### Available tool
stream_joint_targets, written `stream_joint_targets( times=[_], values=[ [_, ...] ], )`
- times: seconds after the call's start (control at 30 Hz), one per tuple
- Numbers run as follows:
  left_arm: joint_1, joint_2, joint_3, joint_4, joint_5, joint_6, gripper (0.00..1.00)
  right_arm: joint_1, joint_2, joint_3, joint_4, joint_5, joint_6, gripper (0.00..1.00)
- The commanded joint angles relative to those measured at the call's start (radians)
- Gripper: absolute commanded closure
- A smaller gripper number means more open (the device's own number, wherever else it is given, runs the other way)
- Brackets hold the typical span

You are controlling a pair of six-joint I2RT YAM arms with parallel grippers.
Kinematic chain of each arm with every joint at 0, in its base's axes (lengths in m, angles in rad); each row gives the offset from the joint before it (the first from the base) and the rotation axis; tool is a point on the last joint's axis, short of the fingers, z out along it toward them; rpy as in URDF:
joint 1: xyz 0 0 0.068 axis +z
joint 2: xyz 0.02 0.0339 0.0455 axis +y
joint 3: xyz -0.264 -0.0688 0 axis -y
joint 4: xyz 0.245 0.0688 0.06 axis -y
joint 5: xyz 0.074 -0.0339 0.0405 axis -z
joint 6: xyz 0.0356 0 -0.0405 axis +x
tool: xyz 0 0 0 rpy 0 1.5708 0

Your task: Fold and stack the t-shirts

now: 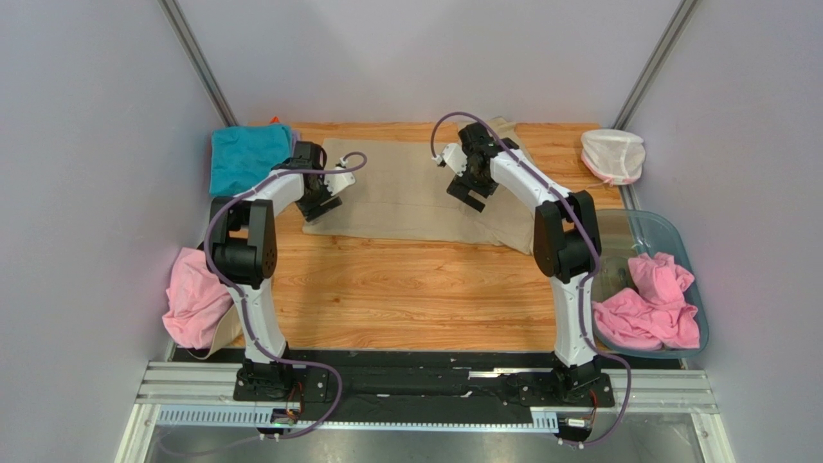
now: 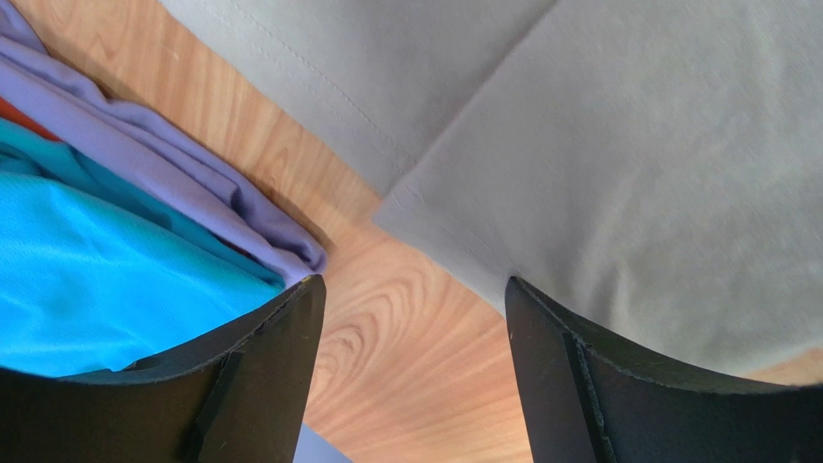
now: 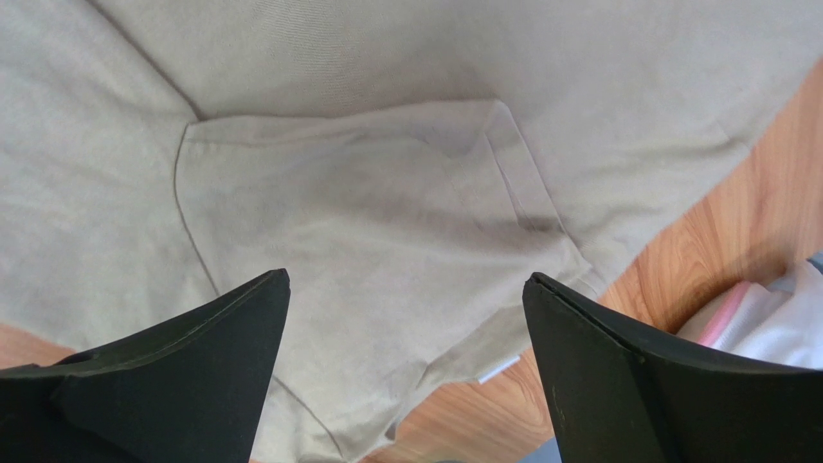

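Observation:
A large tan t-shirt [image 1: 406, 193] lies spread across the far half of the wooden table, its right side folded over [image 3: 367, 222]. My left gripper [image 1: 320, 208] hangs open at the shirt's left edge, over bare wood beside a cloth corner [image 2: 541, 193], with nothing between its fingers [image 2: 270, 367]. My right gripper [image 1: 472, 197] stands open just above the shirt's folded right part, holding nothing. A folded teal t-shirt [image 1: 245, 156] sits at the far left corner on a lilac one [image 2: 145, 154]. Pink t-shirts lie crumpled at the left edge [image 1: 195, 299] and in the tub [image 1: 655, 304].
A clear bluish plastic tub [image 1: 666, 231] stands off the table's right edge. A white net pouch [image 1: 613, 154] sits at the far right corner, its edge also showing in the right wrist view [image 3: 763, 323]. Grey walls close in the table on three sides.

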Motion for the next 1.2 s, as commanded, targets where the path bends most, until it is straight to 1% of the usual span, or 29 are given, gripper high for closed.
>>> stream_joint_targets(
  times=[0.0, 0.07, 0.1, 0.13, 0.3, 0.47, 0.9, 1.17],
  values=[
    [0.001, -0.105, -0.035, 0.019, 0.012, -0.045, 0.21, 0.002, -0.155, -0.087, 0.080, 0.006, 0.028, 0.02],
    [0.002, -0.122, -0.049, 0.037, 0.006, -0.053, 0.20, 0.002, -0.178, -0.122, 0.100, 0.011, 0.030, 0.02],
    [0.001, -0.139, -0.058, 0.043, 0.003, -0.055, 0.16, 0.002, -0.196, -0.148, 0.106, 0.016, 0.031, 0.02],
    [0.001, -0.142, -0.061, 0.051, -0.003, -0.061, 0.14, 0.002, -0.202, -0.162, 0.115, 0.016, 0.034, 0.02],
    [0.001, -0.167, -0.058, 0.049, -0.011, -0.078, 0.12, -0.001, -0.239, -0.236, 0.146, 0.028, 0.041, 0.01],
    [-0.005, -0.185, -0.046, 0.019, 0.053, -0.116, 0.10, -0.020, -0.258, -0.303, 0.198, 0.032, 0.044, 0.01],
    [-0.085, -0.095, 0.035, 0.006, 0.061, -0.183, 0.09, -0.064, -0.232, -0.322, 0.247, 0.026, 0.021, 0.01],
    [-0.119, -0.009, 0.060, 0.011, 0.021, -0.185, 0.09, -0.076, -0.178, -0.363, 0.287, 0.029, 0.002, 0.01]
  ],
)
